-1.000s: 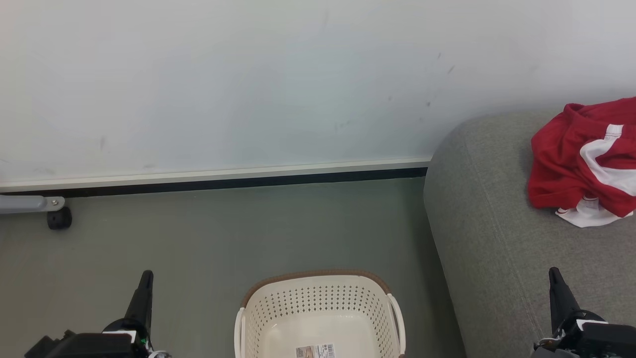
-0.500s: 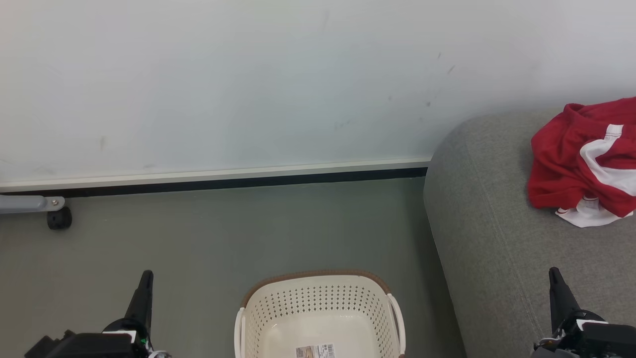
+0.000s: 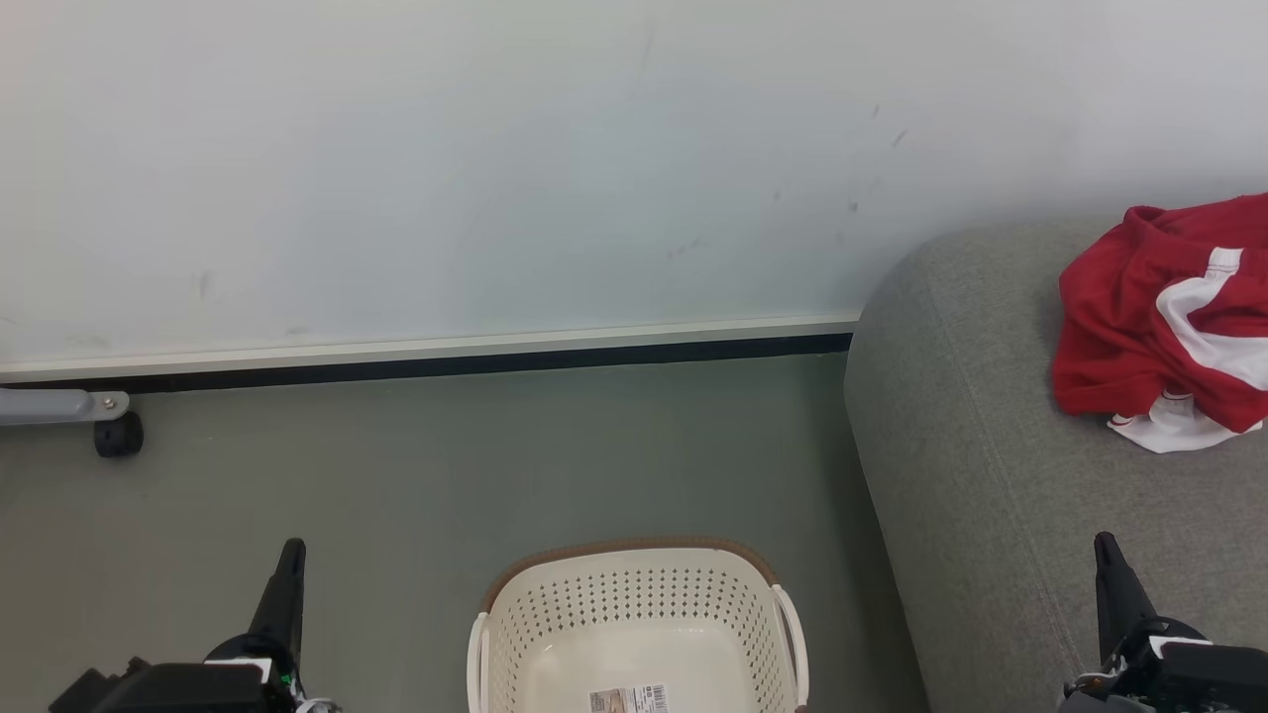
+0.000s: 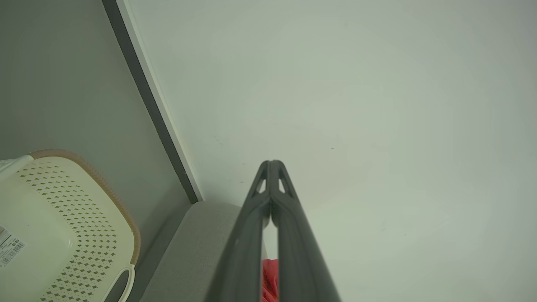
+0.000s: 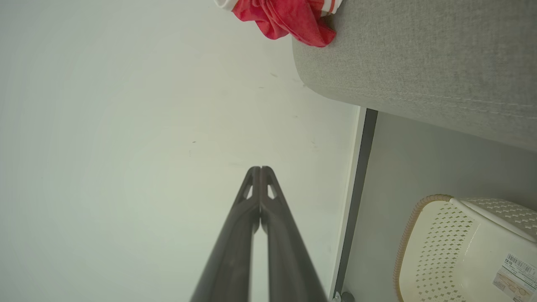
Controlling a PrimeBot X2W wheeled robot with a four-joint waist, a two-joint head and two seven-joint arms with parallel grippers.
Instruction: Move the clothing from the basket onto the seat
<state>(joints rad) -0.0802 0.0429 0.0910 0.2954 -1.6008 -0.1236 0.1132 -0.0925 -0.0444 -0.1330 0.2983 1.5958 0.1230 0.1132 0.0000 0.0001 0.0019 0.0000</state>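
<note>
Clothing (image 3: 1164, 317), red with white panels and trim, lies in a crumpled heap on the grey seat (image 3: 991, 475), far back on the cushion and right up by the pale wall (image 3: 495, 149). From the right wrist view the same heap sits at the seat's rounded edge beside that wall.

The basket (image 3: 634, 594), cream with a brown woven-look rim and white side handles, stands on the grey-green floor (image 3: 446, 465) just to the left of the seat, with a strip of floor between them. Its smooth bottom shows, with a barcode label (image 3: 629, 700) stuck there.

The left claw (image 3: 290, 550) hangs low over the floor, to the left of the basket and apart from it. Its own wrist view shows the two dark fingers pressed together at the tips, pinched narrow and gripping nothing. The right claw (image 3: 1105, 545) hangs over the front part of the seat, well apart from the red heap, its fingers likewise squeezed tip to tip on nothing.

A dark skirting strip (image 3: 446, 361) runs along the foot of the wall, and a small black caster (image 3: 118, 436) rests on the floor at the far left.
</note>
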